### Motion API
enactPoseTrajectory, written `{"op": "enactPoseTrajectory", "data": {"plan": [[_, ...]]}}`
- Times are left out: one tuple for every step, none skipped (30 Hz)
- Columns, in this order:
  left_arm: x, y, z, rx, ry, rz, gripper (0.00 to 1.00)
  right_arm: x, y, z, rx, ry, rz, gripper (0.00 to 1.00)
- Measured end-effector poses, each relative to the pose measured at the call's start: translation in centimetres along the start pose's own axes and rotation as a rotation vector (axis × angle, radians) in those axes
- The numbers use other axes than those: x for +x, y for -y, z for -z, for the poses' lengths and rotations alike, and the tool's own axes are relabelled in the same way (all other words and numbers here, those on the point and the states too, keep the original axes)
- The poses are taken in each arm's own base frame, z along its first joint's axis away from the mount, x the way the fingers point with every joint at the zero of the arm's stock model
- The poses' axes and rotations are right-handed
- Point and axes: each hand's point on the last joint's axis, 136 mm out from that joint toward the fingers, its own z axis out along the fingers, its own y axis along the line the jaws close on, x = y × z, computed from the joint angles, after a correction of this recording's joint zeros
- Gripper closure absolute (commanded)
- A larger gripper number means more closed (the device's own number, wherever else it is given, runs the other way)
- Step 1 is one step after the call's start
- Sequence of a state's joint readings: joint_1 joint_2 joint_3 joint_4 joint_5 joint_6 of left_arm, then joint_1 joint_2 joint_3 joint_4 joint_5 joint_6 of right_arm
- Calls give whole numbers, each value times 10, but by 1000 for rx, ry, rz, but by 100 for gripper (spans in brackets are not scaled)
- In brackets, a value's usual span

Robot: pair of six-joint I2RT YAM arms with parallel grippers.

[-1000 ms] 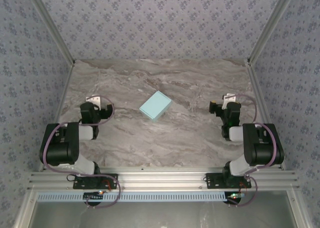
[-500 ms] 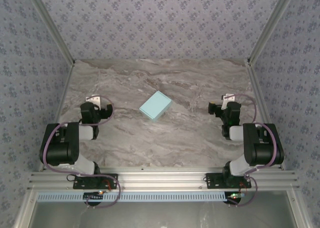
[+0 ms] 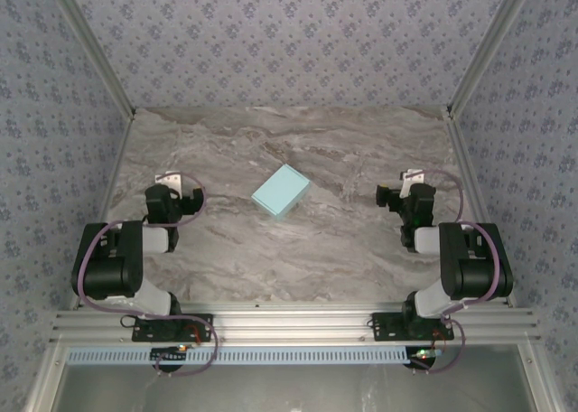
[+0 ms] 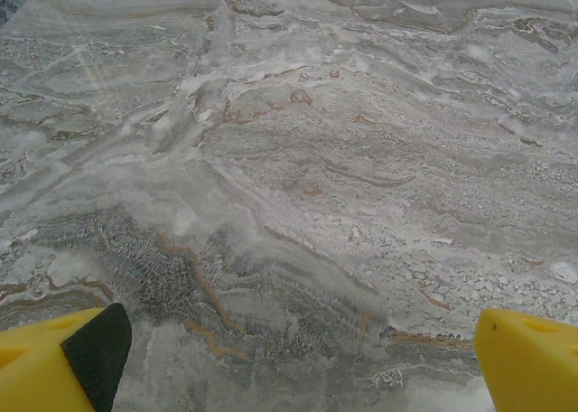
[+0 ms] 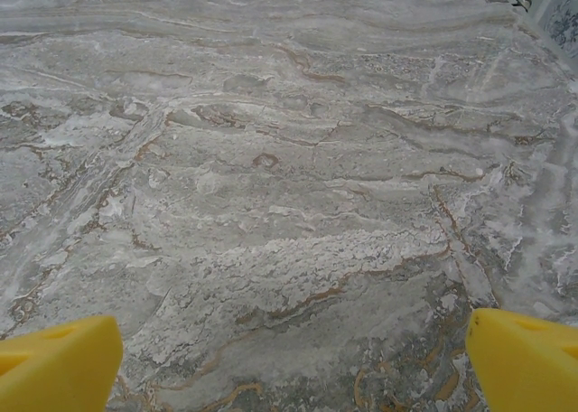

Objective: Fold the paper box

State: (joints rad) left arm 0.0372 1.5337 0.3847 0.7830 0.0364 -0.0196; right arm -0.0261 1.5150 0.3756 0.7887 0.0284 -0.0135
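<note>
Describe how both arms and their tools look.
Both the left arm and right arm are bulky black links with white segments and looping mauve cables. The left tool and right tool are black with white plates; their fingers are bright yellow, one with a black pad.

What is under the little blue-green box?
The paper box lies on the marble-patterned table, with nothing poking out around its edges. The patch right beneath it is covered, so anything flat hiding there can't be seen.

Top cam high, rear, looking down on table (image 3: 298, 249), wrist cams low, close, same tabletop
</note>
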Motion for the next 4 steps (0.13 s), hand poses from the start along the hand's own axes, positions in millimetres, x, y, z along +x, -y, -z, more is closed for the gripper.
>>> {"op": "enactPoseTrajectory", "data": {"plan": [[0, 0, 0, 0, 0, 0, 1, 0, 0, 0, 0, 1, 0, 0], [0, 0, 0, 0, 0, 0, 1, -1, 0, 0, 0, 2, 0, 0], [0, 0, 0, 0, 0, 0, 1, -1, 0, 0, 0, 1, 2, 0], [0, 0, 0, 0, 0, 0, 1, -1, 0, 0, 0, 1, 3, 0]]}}
